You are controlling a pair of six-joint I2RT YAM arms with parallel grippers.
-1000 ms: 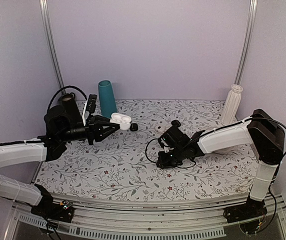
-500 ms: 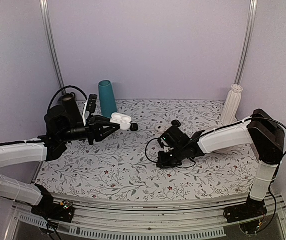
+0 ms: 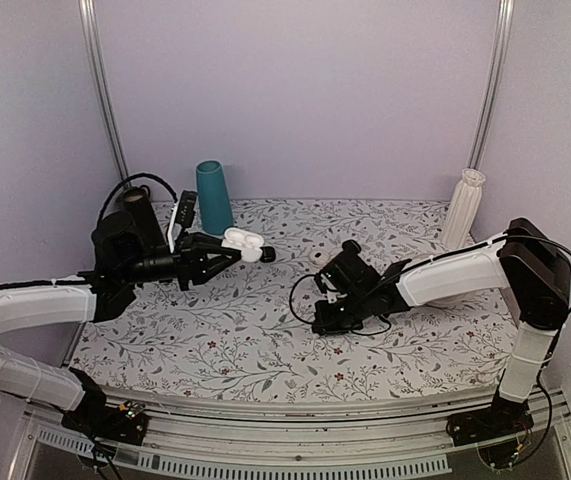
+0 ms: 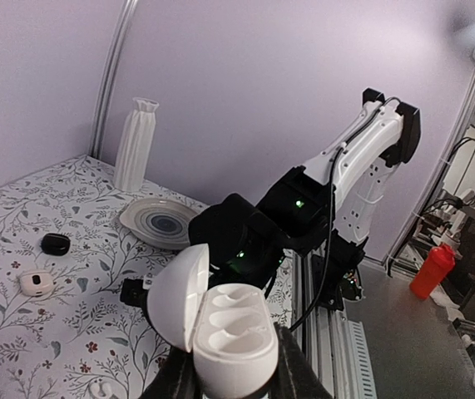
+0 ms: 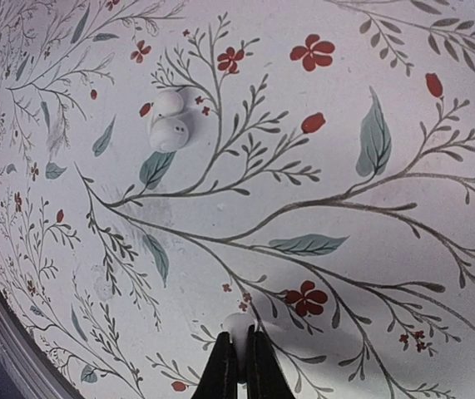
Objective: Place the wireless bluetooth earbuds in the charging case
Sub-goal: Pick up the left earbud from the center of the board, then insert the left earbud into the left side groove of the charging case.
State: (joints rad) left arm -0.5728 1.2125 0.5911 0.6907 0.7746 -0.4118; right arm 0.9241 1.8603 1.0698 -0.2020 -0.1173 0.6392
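The charging case (image 4: 230, 328) is glossy white with its lid hinged open to the left, showing two hollow wells. My left gripper (image 4: 234, 370) is shut on its lower body and holds it above the table; the top view has the case (image 3: 242, 241) at the back left. My right gripper (image 5: 239, 332) is down at the floral cloth, shut on one small white earbud (image 5: 238, 320) that pokes out between the fingertips. A second earbud (image 5: 169, 125) lies loose on the cloth further ahead. From above, the right gripper (image 3: 327, 322) hides both buds.
A teal cup (image 3: 213, 197) stands at the back left and a white ribbed vase (image 3: 463, 207) at the back right. A striped plate (image 4: 160, 223) lies near the right arm. A white round piece with a dark centre (image 3: 317, 257) and small black lumps (image 3: 351, 246) sit mid-table.
The right gripper's fingers have closed onto the earbud on the cloth. The left arm with the case has shifted very slightly.
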